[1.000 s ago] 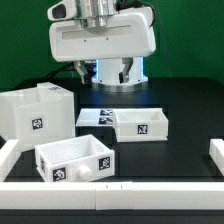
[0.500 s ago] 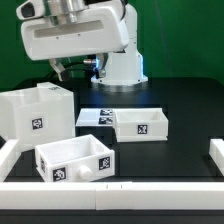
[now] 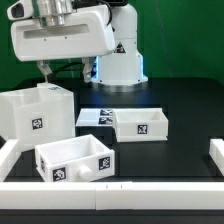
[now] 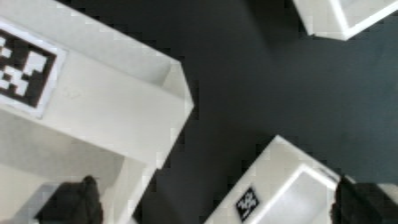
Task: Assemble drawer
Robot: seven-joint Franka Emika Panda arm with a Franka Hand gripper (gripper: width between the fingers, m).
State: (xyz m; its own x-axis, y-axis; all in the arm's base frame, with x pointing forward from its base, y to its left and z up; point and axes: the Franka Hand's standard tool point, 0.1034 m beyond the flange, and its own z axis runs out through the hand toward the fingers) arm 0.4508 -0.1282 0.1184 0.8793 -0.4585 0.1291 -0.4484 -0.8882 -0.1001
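Observation:
The drawer lies in three white tagged parts. The boxy housing (image 3: pixel 35 115) stands at the exterior view's left. One open-top tray with a round knob (image 3: pixel 75 160) sits in front of it. The other tray (image 3: pixel 140 125) sits to the exterior view's right. My gripper (image 3: pixel 66 70) hangs open and empty, near the housing's top edge and touching nothing. In the wrist view the gripper (image 4: pixel 217 205) has dark fingertips (image 4: pixel 71 200) set wide apart. Below are the housing's tagged wall (image 4: pixel 89 80), a tray (image 4: pixel 294 185) and another tray's corner (image 4: pixel 347 15).
The marker board (image 3: pixel 95 117) lies flat between the housing and the right-hand tray. Low white rails edge the table at the front (image 3: pixel 150 188), left (image 3: pixel 8 155) and right (image 3: pixel 215 150). The robot's white base (image 3: pixel 120 65) stands at the back.
The arm has swung toward the exterior view's left, from above the table's middle to near the housing's top edge. The drawer parts have not moved.

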